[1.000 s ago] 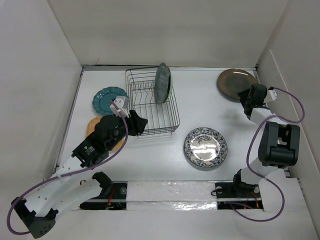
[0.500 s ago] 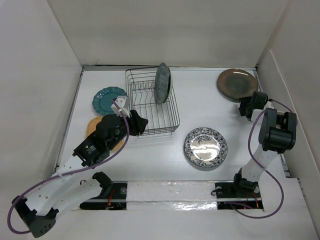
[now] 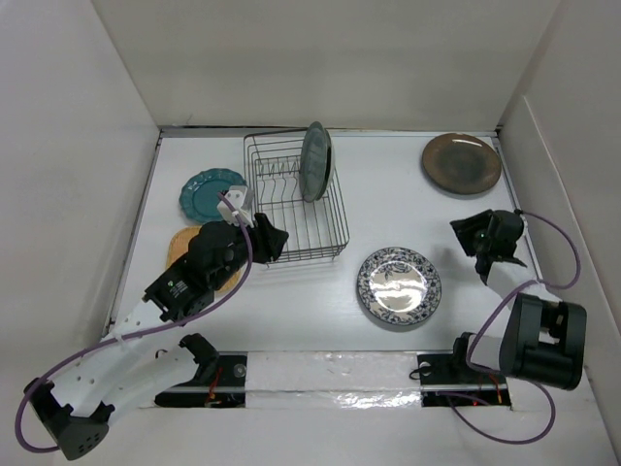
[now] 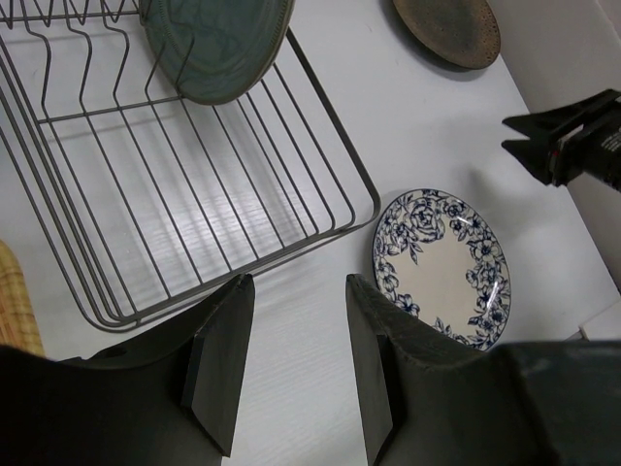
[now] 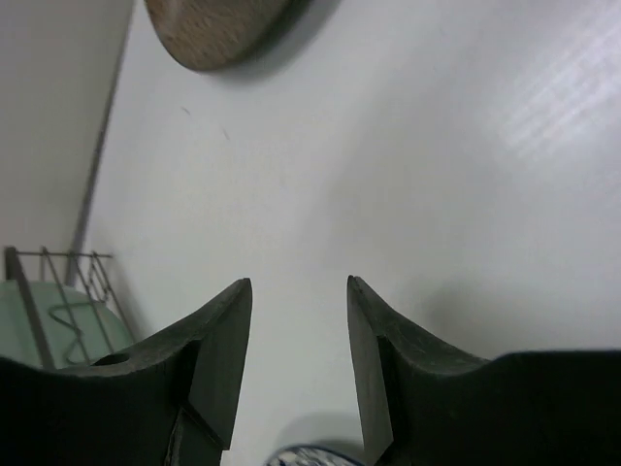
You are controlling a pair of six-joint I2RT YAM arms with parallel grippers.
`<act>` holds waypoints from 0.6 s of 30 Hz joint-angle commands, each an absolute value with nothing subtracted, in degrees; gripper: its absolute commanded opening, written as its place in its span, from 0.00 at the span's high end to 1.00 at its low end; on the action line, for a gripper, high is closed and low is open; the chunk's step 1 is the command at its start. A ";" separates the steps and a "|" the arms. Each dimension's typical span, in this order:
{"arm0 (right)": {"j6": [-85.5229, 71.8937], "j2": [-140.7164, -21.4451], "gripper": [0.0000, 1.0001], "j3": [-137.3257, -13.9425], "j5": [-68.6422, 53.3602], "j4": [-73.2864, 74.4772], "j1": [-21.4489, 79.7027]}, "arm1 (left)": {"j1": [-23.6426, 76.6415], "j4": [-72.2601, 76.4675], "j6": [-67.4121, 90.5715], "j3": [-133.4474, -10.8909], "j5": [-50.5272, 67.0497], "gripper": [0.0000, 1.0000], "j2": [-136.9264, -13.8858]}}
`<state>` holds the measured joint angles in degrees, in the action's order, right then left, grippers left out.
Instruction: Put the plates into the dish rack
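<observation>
The black wire dish rack (image 3: 320,243) stands at the back centre with one pale mint green plate (image 3: 315,160) upright in it; both show in the left wrist view, rack (image 4: 330,155) and plate (image 4: 213,49). The blue-and-white plate (image 3: 399,286) lies flat right of centre. The brown plate (image 3: 461,163) lies at the back right. The dark teal plate (image 3: 206,190) and the orange plate (image 3: 178,243) lie left of the rack. My left gripper (image 3: 272,241) is open and empty at the rack's near left corner. My right gripper (image 3: 464,233) is open and empty between the brown and patterned plates.
White walls close in the table on the left, back and right. The brown plate (image 5: 218,29) is close to the right wall. The arm bases and cables sit along the near edge.
My right gripper has drawn back from the brown plate toward the near side and turned to point left. My left arm has barely moved.
</observation>
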<state>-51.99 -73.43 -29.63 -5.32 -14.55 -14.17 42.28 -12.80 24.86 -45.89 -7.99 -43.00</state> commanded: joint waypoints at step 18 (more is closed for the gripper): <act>-36.74 -58.17 0.16 -26.98 -10.81 19.07 -2.03 | 43.68 -10.11 24.08 -46.14 -7.82 0.60 -39.47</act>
<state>-37.41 -57.71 -27.14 -12.71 16.49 -3.84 42.87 -12.62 24.86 -45.89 -7.73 -40.64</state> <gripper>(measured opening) 0.841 0.397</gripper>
